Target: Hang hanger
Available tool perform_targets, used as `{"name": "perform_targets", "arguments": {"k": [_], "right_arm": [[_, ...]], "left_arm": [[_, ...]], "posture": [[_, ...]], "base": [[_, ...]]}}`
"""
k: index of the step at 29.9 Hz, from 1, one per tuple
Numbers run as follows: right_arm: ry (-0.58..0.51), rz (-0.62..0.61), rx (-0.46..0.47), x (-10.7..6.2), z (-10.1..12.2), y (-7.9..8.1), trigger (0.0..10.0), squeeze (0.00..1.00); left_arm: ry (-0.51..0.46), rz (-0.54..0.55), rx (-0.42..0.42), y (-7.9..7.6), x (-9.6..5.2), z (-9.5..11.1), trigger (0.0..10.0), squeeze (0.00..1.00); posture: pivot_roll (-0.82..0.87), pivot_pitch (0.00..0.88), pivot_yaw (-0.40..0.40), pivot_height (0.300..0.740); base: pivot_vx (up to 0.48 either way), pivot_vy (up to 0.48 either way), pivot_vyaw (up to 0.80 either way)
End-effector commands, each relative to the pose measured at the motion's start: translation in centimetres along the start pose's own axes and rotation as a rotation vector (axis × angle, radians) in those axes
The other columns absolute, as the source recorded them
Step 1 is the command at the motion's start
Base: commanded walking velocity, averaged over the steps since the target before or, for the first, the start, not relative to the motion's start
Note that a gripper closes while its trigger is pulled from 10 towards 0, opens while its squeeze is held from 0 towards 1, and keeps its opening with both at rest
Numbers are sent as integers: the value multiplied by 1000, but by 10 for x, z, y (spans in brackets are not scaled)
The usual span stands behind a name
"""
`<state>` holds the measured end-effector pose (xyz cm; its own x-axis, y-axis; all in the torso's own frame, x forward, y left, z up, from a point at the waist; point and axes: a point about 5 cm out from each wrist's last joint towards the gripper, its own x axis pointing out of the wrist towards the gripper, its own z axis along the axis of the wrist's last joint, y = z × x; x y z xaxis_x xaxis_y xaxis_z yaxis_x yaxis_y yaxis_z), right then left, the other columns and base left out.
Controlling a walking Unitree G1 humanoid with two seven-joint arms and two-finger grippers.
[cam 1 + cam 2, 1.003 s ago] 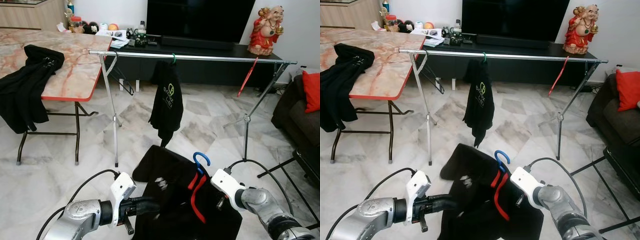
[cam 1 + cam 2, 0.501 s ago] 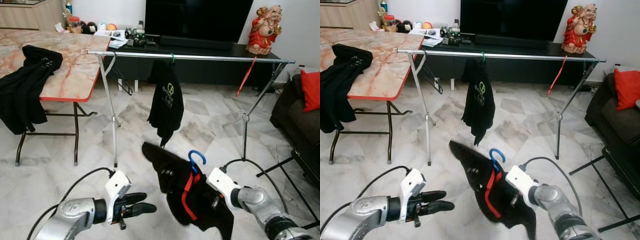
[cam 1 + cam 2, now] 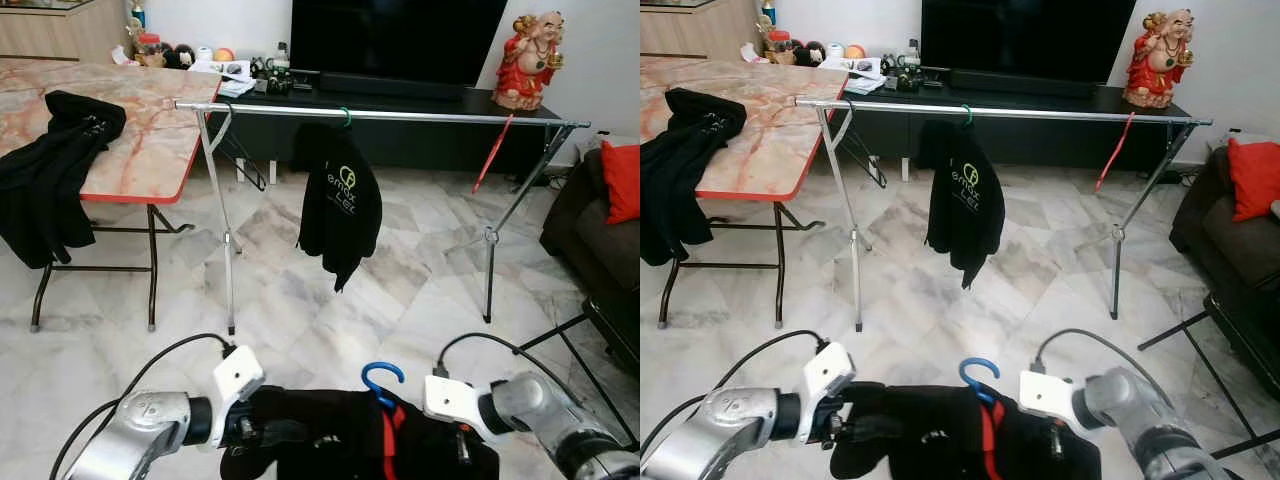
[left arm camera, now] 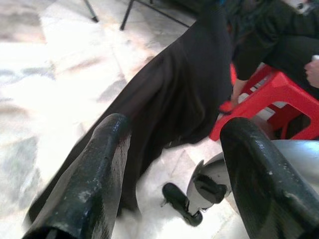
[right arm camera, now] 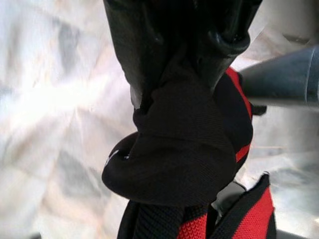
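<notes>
Marble floor (image 3: 300, 300), pale grey, veined; living room.

Head views. Landmark: long silver clothes rail (image 3: 400, 115) on crossed legs.
- Black hooded top with green-and-white logo (image 3: 340, 210): hung from the rail on a green hook, left of the rail's middle.
- Thin black wire hanger (image 3: 243, 155): at the rail's left end.
- Thin red hanger (image 3: 494, 152): near the rail's right end.
- Marble-patterned bench with red edge (image 3: 130, 120): left of the rail; a black garment (image 3: 50, 170) draped over its near edge.
- Black television unit (image 3: 1040, 100) with dark screen: behind the rail; red-robed laughing figurine (image 3: 528, 60) at its right end.
- Dark sofa with red cushion (image 3: 620, 185): right of the rail.
- Black garment with red trim (image 3: 370, 455) on a blue-hooked hanger (image 3: 382, 378): well below and in front of the rail, stretched between both arms.
- Left tool (image 3: 268, 435): at the garment's left edge, fingers in front of the cloth.
- Right tool (image 3: 1055, 445): at the garment's right side, beside the blue hook.

Left wrist view. Left tool (image 4: 174, 164): fingers spread apart, black cloth running between them over the floor; red plastic stool (image 4: 269, 99) beyond.

Right wrist view. Right tool (image 5: 174, 55): fingers pinched tight on a bunched fold of the black and red garment.
</notes>
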<state>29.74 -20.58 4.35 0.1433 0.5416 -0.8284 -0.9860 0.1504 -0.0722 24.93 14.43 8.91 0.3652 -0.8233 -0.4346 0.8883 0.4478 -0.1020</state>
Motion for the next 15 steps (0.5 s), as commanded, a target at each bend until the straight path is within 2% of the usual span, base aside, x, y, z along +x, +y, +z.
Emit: {"name": "perform_targets", "arguments": {"k": [1,5,6,7,8,12,15], "right_arm": [[-37,25,-44,-1,10,-3,0,0],[-90,81,-64,4,23,-3,0,0],[-95,100,-71,4,25,-2,0,0],[-98,112,-77,5,26,-1,0,0],[-99,139,-88,6,28,0,0,0],[-98,140,-110,7,32,-1,0,0],[-88,138,-125,10,34,-1,0,0]], "left_arm": [[3,-28,10,-2,3,1,10000,1000],[59,-1,38,3,6,-4,10000,1000],[74,34,48,7,7,-5,10000,678],[84,57,55,10,8,-7,10000,678],[91,89,48,15,10,-8,10000,0],[47,62,4,13,14,-5,10000,0],[48,46,7,11,18,-6,10000,0]], "posture": [[169,9,-108,740],[174,5,-108,740],[174,5,-108,740],[174,5,-108,740],[174,0,-109,740],[169,0,-110,740],[169,0,-110,740]], "base": [[0,0,0],[0,0,0],[0,0,0],[0,0,0],[0,0,0],[0,0,0],[0,0,0]]}}
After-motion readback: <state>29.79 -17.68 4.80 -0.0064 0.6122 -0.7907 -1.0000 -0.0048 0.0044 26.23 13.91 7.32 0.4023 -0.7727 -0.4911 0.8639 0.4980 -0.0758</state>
